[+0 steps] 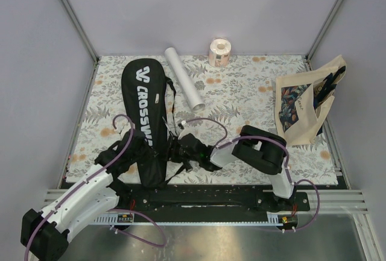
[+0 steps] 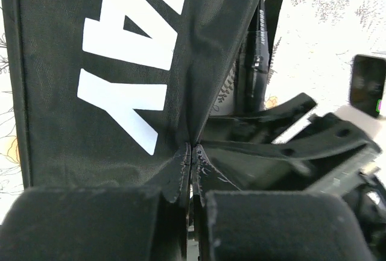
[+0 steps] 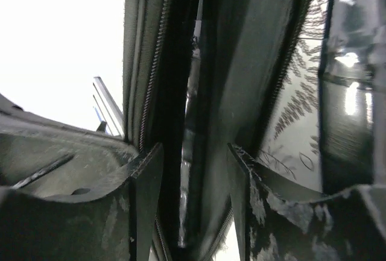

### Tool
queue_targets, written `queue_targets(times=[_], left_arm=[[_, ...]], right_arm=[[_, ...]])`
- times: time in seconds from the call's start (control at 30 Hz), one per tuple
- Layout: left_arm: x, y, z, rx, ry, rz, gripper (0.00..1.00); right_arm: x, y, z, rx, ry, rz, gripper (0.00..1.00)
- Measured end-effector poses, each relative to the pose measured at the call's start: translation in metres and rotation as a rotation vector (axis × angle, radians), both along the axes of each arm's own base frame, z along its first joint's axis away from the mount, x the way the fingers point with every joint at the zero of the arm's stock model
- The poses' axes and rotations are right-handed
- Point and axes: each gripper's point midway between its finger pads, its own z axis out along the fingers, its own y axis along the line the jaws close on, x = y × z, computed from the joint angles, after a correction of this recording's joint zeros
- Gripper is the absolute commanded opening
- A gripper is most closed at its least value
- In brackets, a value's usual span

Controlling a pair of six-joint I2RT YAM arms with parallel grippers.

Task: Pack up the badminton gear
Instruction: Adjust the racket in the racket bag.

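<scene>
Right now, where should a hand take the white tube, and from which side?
Take the white tube at its middle, from above, closing across its narrow width. It lies flat on the table, slanted far-left to near-right, so its long round side faces up; the ends likely offer less hold.

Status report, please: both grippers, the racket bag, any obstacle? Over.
Left gripper shut on racket bag fabric. Right gripper open, astride the bag's zip edge. White tube lies outside, beside the bag. Tote bag far right, apart.

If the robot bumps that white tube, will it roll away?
Probably. The white tube lies on its side on the table, so a sideways nudge would likely roll it. Its near end looks open, so probably hollow and light.
</scene>
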Motion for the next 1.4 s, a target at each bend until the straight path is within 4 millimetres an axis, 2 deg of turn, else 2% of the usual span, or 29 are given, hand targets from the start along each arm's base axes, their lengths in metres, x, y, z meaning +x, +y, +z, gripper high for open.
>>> queue_targets(times=[0.17,0.3,0.57,0.67,0.8,1.03,1.13,1.4], left_arm=[[-0.002,0.001,-0.003,0.005,0.008,-0.001,0.00],[-0.006,0.002,-0.010,0.009,0.027,-0.005,0.00],[-0.007,0.001,-0.012,0.008,0.041,-0.012,0.00],[-0.008,0.000,-0.012,0.007,0.043,-0.013,0.00],[-0.008,0.000,-0.012,0.006,0.043,-0.014,0.00],[-0.008,-0.001,-0.012,0.003,0.044,-0.016,0.00],[-0.008,-0.001,-0.012,0.000,0.044,-0.018,0.00],[-0.007,-0.006,-0.010,-0.024,0.040,-0.027,0.00]], right_arm=[[0.003,-0.027,0.012,-0.067,-0.003,0.062,0.57],[0.006,-0.038,0.032,-0.051,-0.018,0.111,0.57],[0.003,-0.067,0.049,-0.168,-0.103,0.138,0.61],[0.006,-0.080,0.043,-0.245,-0.127,0.120,0.61],[0.007,-0.096,0.024,-0.350,-0.128,0.111,0.61],[0.006,-0.102,0.003,-0.408,-0.110,0.122,0.57],[0.004,-0.103,-0.010,-0.428,-0.088,0.132,0.52],[0.006,-0.099,-0.011,-0.431,-0.089,0.133,0.32]])
